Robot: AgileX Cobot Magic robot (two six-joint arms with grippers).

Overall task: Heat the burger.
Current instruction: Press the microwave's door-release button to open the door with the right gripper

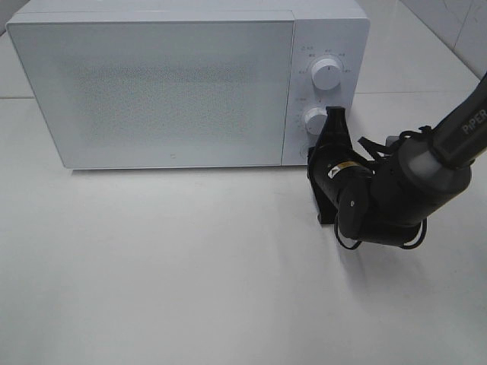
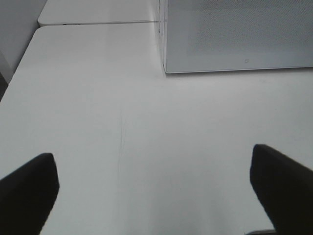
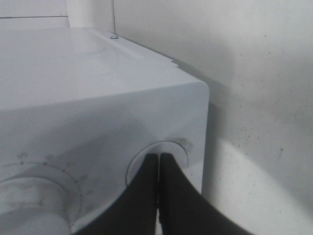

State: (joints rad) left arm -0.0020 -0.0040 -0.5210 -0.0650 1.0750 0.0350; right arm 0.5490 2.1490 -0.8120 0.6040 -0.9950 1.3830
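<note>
The burger is out of view in every frame. The white microwave [image 1: 175,91] stands at the back of the table with its frosted door shut. My right gripper [image 1: 312,152] is shut with nothing held, and its tips rest against the round button [image 3: 168,147] at the bottom of the control panel, below the two knobs [image 1: 326,74]. The right wrist view shows the shut gripper [image 3: 159,155] on that button. My left gripper [image 2: 156,196] hovers open over bare table in front of the microwave's left corner [image 2: 166,68]; it does not show in the high view.
The white table [image 1: 190,266] spreads out in front of the microwave. More of the table top lies behind and beside the microwave's right end. The right arm [image 1: 411,182] reaches in from the right edge.
</note>
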